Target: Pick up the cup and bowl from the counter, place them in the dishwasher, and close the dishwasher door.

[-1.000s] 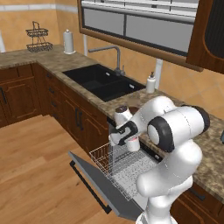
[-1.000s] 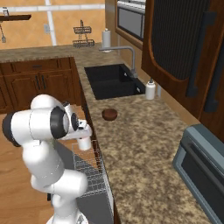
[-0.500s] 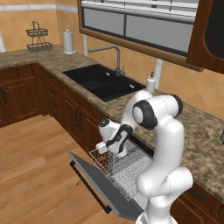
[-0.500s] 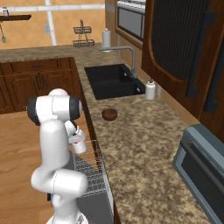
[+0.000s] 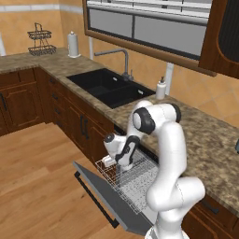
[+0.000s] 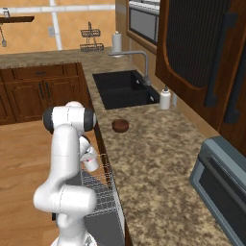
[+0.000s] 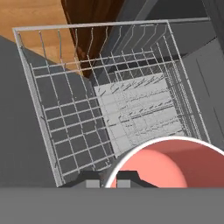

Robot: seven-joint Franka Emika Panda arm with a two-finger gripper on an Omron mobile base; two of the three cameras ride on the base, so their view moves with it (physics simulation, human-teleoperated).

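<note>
So the gripper is pinched on the rim of the cup, 1 finger inside and 1 outside as far as I can tell from the hand view, where the pink inside sits at about 5 o'clock. The jaws are nearly together, just the thin wall between them. From the left base view the gripper hangs low over the far end of the rack, and the cup looks to be right at the wires, though I can't say if it's touching.

The rack is pulled out over the door, which is dropped flat. The bowl is on the counter, just past the sink and well apart from the arm, so that's 1 of 2 items in hand and the door not yet shut.

What I'd worry about: that's a rim pinch, so the cup could swing or slip if the hand tilts. It's also near the rack's edge, at the far end of the basket in the left base view, so letting go there could tip it over the side onto the door. A tipped cup could snag when the rack slides in.
</note>
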